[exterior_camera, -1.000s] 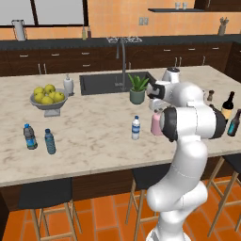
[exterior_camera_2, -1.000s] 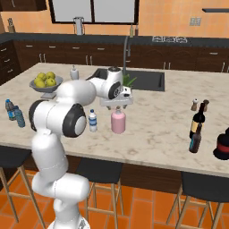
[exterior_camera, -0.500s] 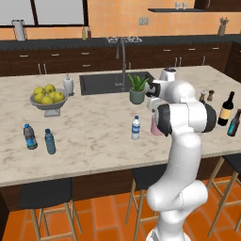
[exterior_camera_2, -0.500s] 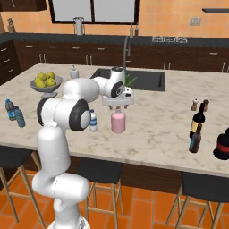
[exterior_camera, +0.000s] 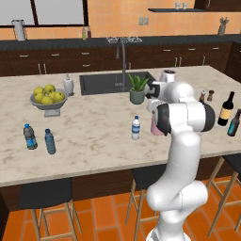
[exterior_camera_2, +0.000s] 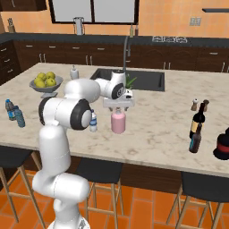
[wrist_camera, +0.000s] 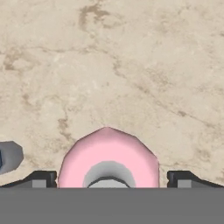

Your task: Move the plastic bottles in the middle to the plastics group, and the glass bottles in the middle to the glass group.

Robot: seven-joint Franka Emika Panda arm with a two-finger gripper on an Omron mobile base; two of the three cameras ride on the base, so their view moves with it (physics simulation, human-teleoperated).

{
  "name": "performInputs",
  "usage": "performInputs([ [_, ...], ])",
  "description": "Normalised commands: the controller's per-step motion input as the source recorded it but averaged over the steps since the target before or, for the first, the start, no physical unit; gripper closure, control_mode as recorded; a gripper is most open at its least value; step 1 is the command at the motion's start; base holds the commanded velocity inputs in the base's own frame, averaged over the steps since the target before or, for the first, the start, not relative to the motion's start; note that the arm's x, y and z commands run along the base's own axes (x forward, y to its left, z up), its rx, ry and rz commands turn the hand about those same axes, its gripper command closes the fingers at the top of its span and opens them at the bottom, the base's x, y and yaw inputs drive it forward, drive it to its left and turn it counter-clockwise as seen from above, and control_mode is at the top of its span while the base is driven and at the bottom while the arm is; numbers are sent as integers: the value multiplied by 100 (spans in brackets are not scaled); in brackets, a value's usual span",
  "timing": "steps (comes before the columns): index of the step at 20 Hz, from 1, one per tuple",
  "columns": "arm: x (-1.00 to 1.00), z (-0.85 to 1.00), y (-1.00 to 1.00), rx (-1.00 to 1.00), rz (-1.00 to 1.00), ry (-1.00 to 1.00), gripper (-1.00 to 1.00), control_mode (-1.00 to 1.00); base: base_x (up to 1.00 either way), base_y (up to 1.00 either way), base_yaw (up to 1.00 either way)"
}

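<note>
Claw [exterior_camera_2: 118,103] spread wide directly above the pink bottle [exterior_camera_2: 118,121] at frame center on the counter [exterior_camera_2: 147,134], lining up to grab; next likely lower, pinch the neck, then carry right to the wine bottle [exterior_camera_2: 197,121].

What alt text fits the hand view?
Seen from straight above, a pink bottle with a grey stopper stands on a beige marble counter, between the two dark fingertips of the open gripper.

Fruit bowl [exterior_camera: 47,104] by soap dispenser [exterior_camera: 68,85]; potted plant [exterior_camera: 137,90] beside sink [exterior_camera: 101,83]
</note>
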Motion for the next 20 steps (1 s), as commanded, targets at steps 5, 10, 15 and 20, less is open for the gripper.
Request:
performInputs([
  [5, 0, -18, 0, 0, 0, 1, 100, -100, 0, 0, 0],
  [10, 0, -5, 0, 0, 0, 0, 100, -100, 0, 0, 0],
  [15, 0, -2, 0, 0, 0, 0, 100, -100, 0, 0, 0],
  [20, -7, 28, -7, 0, -6, 0, 100, -100, 0, 0, 0],
])
